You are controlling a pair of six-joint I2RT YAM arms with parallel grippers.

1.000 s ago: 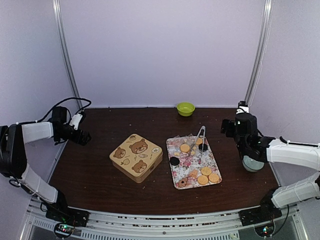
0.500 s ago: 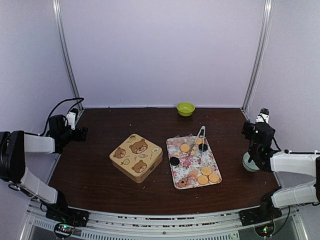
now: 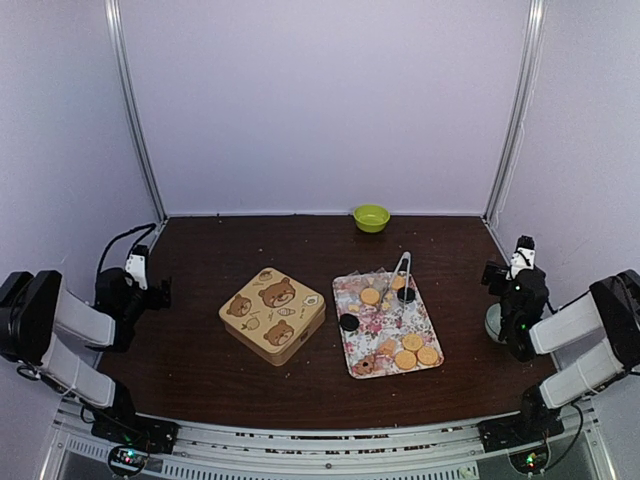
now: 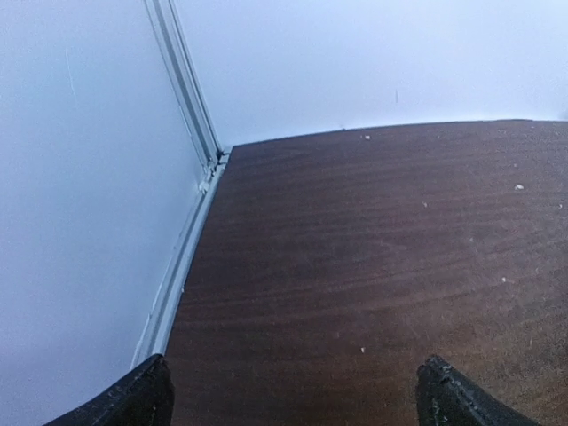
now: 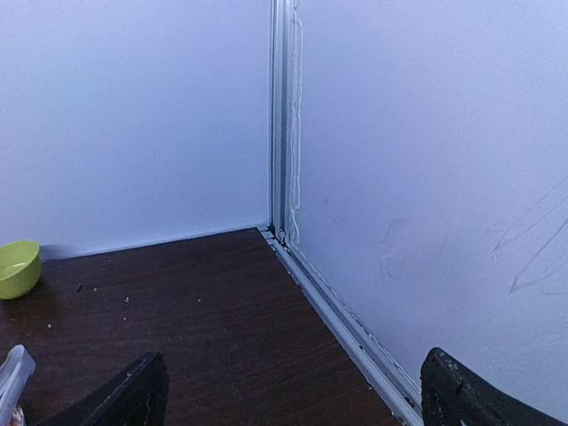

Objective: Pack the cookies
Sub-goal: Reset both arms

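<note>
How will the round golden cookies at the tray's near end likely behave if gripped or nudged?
The cookies look thin and flat, so probably light and brittle; a hard pinch may crack them. Lying flat on the tray, they would likely slide rather than roll when pushed. Pale specks on the table hint that they shed crumbs.

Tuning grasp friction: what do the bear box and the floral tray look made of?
Bear box: probably printed tin, matte tan, with rounded corners and a lid edge; could be card. Floral tray: thin, with a printed pattern and a low rim; plastic or coated metal, unclear.
</note>
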